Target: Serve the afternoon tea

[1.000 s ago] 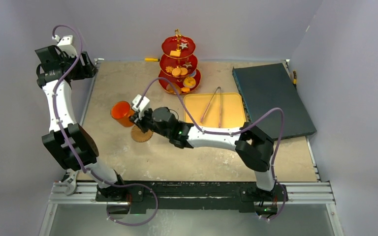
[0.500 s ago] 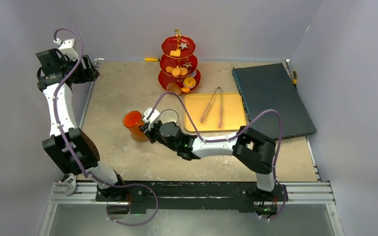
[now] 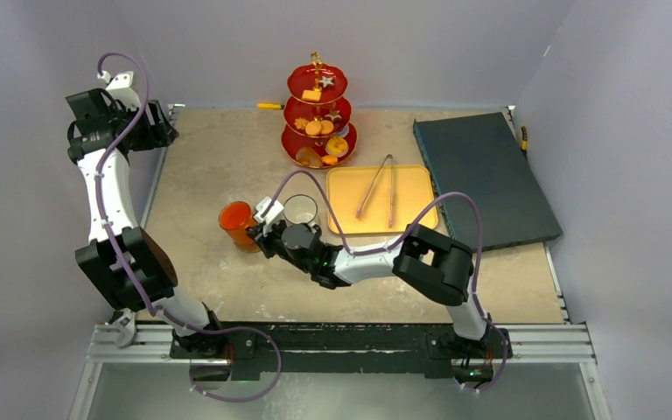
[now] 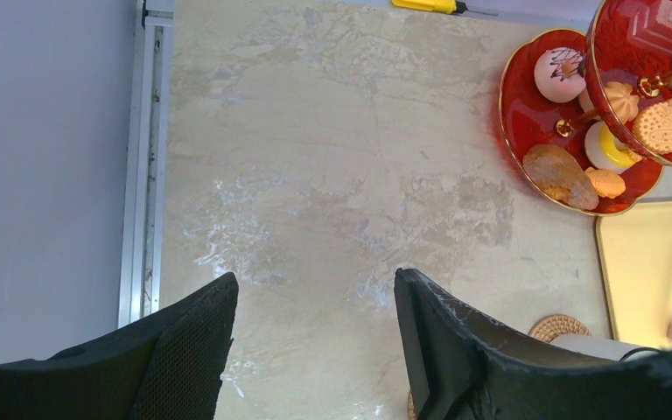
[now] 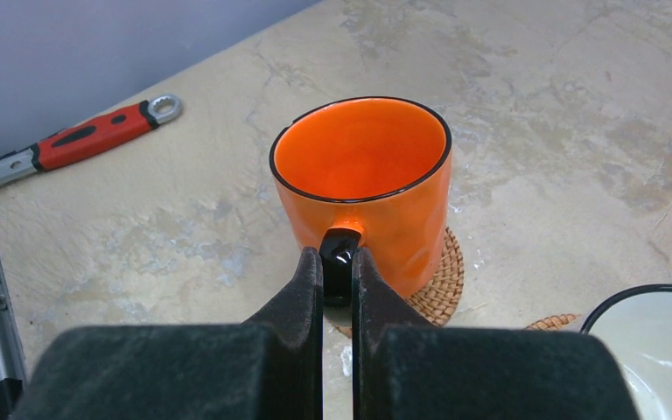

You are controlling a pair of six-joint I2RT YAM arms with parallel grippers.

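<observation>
The orange mug (image 3: 237, 224) (image 5: 363, 188) is held upright just above a woven coaster (image 5: 437, 289) left of centre. My right gripper (image 3: 258, 229) (image 5: 338, 262) is shut on its black handle. The white mug (image 3: 300, 209) (image 5: 656, 341) stands just right of it. The red three-tier stand (image 3: 318, 118) with gold handle holds pastries and biscuits at the back; its lower tiers show in the left wrist view (image 4: 525, 131). My left gripper (image 3: 159, 131) (image 4: 315, 289) is open and empty, high over the table's far left.
The yellow tray (image 3: 411, 206) with metal tongs (image 3: 376, 188) lies right of the mugs. A dark slab (image 3: 486, 175) is at the far right. A red-handled wrench (image 5: 79, 140) lies near the left rail. A yellow tool (image 3: 269, 106) lies at the back edge.
My right gripper lowered the orange mug towards the coaster beside the white mug. The left arm barely moved.
</observation>
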